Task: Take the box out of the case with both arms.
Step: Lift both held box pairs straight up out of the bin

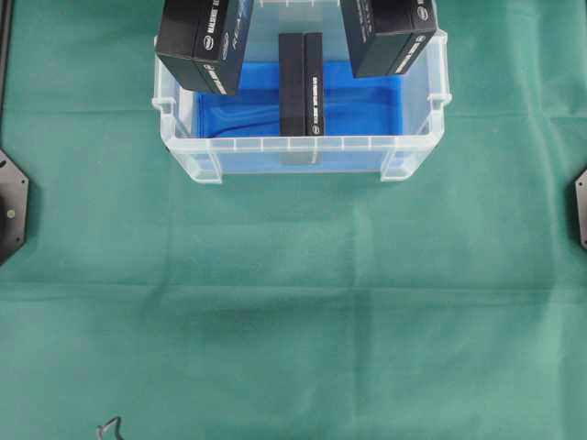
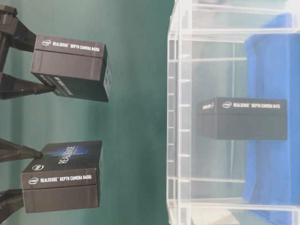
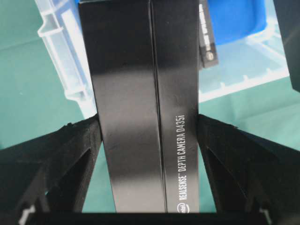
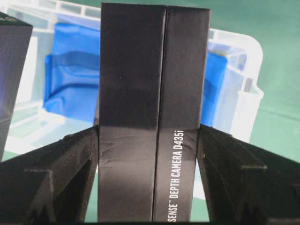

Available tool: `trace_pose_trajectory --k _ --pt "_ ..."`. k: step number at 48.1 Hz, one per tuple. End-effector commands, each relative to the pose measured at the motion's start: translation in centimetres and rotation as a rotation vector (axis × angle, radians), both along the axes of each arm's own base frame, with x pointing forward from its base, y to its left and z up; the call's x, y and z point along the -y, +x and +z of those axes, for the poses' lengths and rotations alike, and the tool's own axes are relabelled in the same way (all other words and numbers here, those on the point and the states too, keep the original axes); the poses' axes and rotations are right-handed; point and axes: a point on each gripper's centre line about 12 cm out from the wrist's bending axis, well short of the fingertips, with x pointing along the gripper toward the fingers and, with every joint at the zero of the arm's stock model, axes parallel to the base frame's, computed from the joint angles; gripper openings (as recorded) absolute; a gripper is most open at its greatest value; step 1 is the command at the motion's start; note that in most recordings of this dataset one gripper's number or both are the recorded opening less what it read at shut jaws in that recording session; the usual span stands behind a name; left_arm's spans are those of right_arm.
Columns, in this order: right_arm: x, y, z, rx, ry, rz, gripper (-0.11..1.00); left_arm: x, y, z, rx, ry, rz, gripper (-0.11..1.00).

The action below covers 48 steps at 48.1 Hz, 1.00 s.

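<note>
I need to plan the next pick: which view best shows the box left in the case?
The overhead view: the box stands on edge in the case, unobstructed. Table-level shows its label through the wall; the left wrist glimpses one corner; the right wrist hides it.

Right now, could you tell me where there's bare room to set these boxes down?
The green cloth in front of the case is bare and wide. Inside the case is crowded: a third box stands mid-liner, and both held boxes hang over its back corners.
</note>
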Motion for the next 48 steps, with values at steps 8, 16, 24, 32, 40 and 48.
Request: trace_pose_trajectory --k 8,16,24,32,40,48 --pt "-0.50 -0.88 2.03 0.055 -0.020 0.006 0.65 0.28 -1.03 1.41 0.041 0.017 0.003 0.64" --pt "-0.49 -0.82 1.92 0.052 -0.019 0.006 0.65 0.31 -1.01 1.35 0.041 0.019 0.002 0.64" --pt "-0.47 -0.77 1.86 0.051 -0.018 0.006 0.65 0.32 -0.98 1.36 0.043 0.018 0.002 0.64" --pt "-0.43 -0.63 1.69 0.046 -0.017 0.006 0.65 0.32 -0.98 1.36 0.043 0.018 0.002 0.64" --pt "-0.42 -0.60 1.67 0.045 -0.017 0.005 0.65 0.34 -1.03 1.37 0.043 0.018 0.002 0.64" --pt "-1.29 -0.63 1.54 0.021 -0.005 0.016 0.65 1.12 -1.02 1.07 0.031 0.011 -0.010 0.64"
